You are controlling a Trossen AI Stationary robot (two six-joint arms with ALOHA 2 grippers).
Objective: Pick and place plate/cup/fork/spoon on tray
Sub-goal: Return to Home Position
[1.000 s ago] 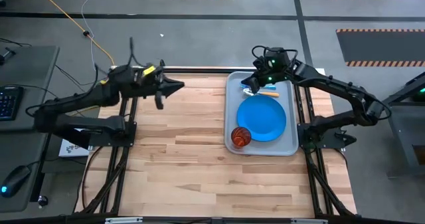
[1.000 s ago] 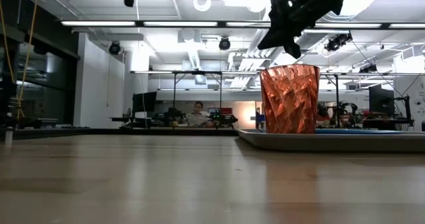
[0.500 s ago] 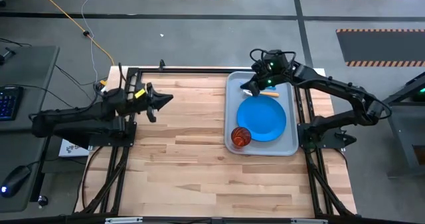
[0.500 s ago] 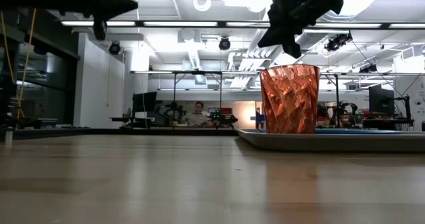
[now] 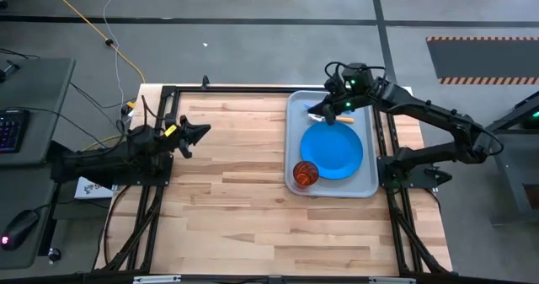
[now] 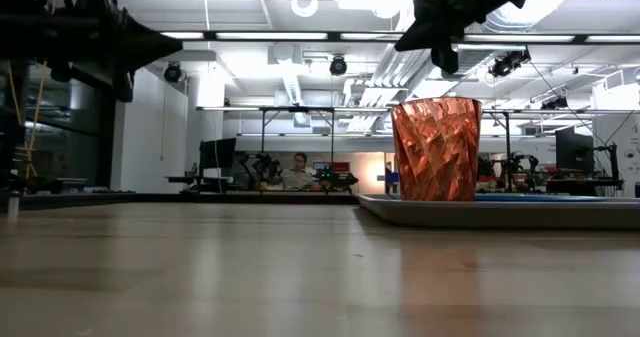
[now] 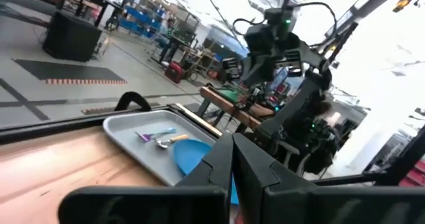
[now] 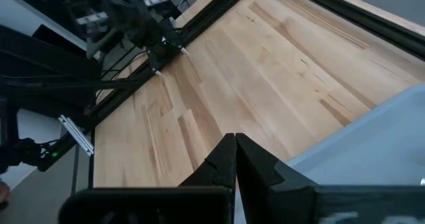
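The grey tray [image 5: 369, 179] lies at the table's far right. In it lie the blue plate [image 5: 333, 149], the red-orange cup [image 5: 305, 174] standing upright at its near left corner [image 6: 436, 149], and at its far end the spoon [image 7: 167, 141] with the orange handle [image 5: 341, 119] beside the fork [image 7: 153, 132]. My right gripper [image 5: 313, 114] is shut and empty, high above the tray's far end [image 6: 408, 43]. My left gripper [image 5: 202, 132] is shut and empty above the table's left edge [image 7: 231, 147].
The middle and near part of the wooden table [image 5: 236, 208] is bare. Black frame rails [image 5: 160, 183] run along the table's left and right edges. In the low view a person [image 6: 297, 172] sits in the room far behind the table.
My left gripper has drawn back toward the table's left edge and a little toward the near edge, and has come down. My right gripper has stayed shut above the tray's far end, shifting slightly. The tableware on the tray has kept still.
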